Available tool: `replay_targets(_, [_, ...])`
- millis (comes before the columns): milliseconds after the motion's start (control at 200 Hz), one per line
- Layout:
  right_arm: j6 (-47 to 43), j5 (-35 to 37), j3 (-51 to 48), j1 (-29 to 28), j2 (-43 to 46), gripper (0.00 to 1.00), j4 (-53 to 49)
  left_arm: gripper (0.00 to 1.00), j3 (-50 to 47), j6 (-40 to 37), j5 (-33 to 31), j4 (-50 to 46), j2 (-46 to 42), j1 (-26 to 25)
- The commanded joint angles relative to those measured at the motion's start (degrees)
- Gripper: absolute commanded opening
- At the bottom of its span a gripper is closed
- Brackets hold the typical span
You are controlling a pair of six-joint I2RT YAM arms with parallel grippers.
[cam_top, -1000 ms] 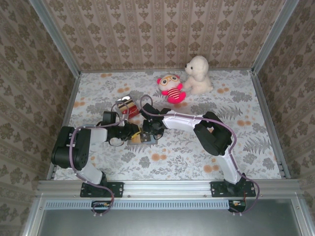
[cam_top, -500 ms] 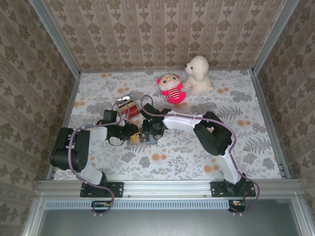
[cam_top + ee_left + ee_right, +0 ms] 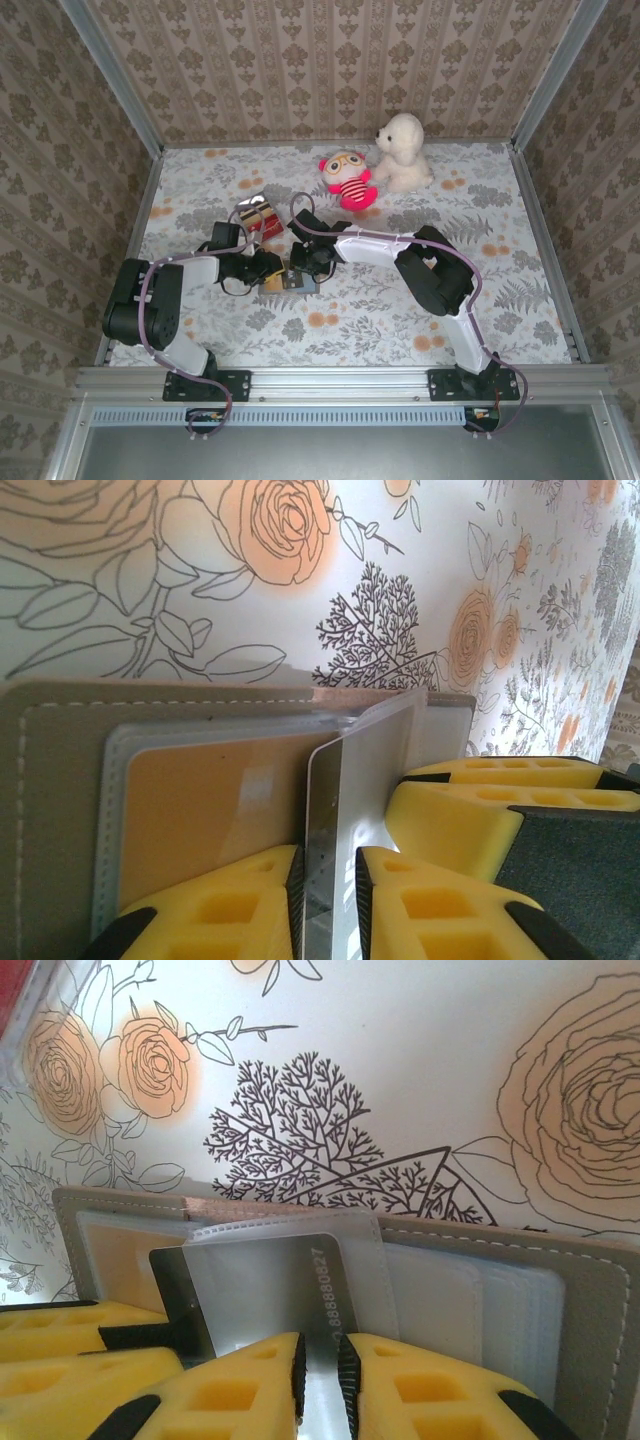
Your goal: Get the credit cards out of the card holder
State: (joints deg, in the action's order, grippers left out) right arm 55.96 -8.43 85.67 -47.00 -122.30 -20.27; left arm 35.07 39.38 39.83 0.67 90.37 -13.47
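Step in hand: extraction of a card, judged partly done. The card holder (image 3: 55, 820) lies open and flat on the floral tabletop (image 3: 400, 300), both arms converged over it. The right fingers (image 3: 420, 1390) stand part open at the near edge of the silver card (image 3: 290, 1290), which stands partly out of the holder's middle pocket. The left fingers (image 3: 240, 900) are closing around a thin shiny leaf rising from the holder, judged to be the clear sleeve (image 3: 370, 760) that carries that card, though sleeve and card cannot be told apart there.

Next move, as a judgement: the left fingers close on the card and draw it straight out along the pocket while the right fingers stay at the holder; a skewed pull risks dragging the whole holder.

Contents: a gold card (image 3: 200, 800) sits fully seated in the holder's left sleeve; the right-hand sleeves look empty; a red card (image 3: 267, 228) and others lie loose just beyond the holder.
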Motion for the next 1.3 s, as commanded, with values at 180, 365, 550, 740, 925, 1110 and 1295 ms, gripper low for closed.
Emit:
replay_targets(180, [0.8,-0.5,-2.8,-0.5,-2.5,0.23,-2.4,0.1,-0.3,-0.4,0.9,0.6,1.0,0.0])
replay_targets(365, [-0.6,3.7,-2.7,-0.5,-1.3,0.24,-5.5,0.0,-0.4,-2.0,-0.8,-2.0,-0.9,1.1])
replay_targets(550, [-1.2,7.3,-2.8,-0.5,-0.5,0.24,-8.1,0.0,0.0,-4.6,-2.5,-6.9,-4.8,2.5])
replay_targets(740, [-1.4,8.6,-1.9,-0.4,-0.1,0.24,-9.5,0.0,-0.5,-6.5,-5.5,-11.6,-9.6,3.5])
replay_targets(925, [-2.6,7.2,-0.8,-0.4,1.2,0.24,-7.7,0.0,-1.0,-6.3,-9.8,-15.5,-15.7,4.1])
replay_targets(1110, [-5.8,-1.1,-5.1,0.4,7.6,0.31,5.2,0.0,-0.8,-6.3,-13.8,-18.8,-21.7,4.5])
replay_targets(1295, [-8.2,-8.6,-10.2,1.2,13.4,0.49,14.9,0.0,-0.7,-3.4,-5.0,-13.9,-26.1,4.5])
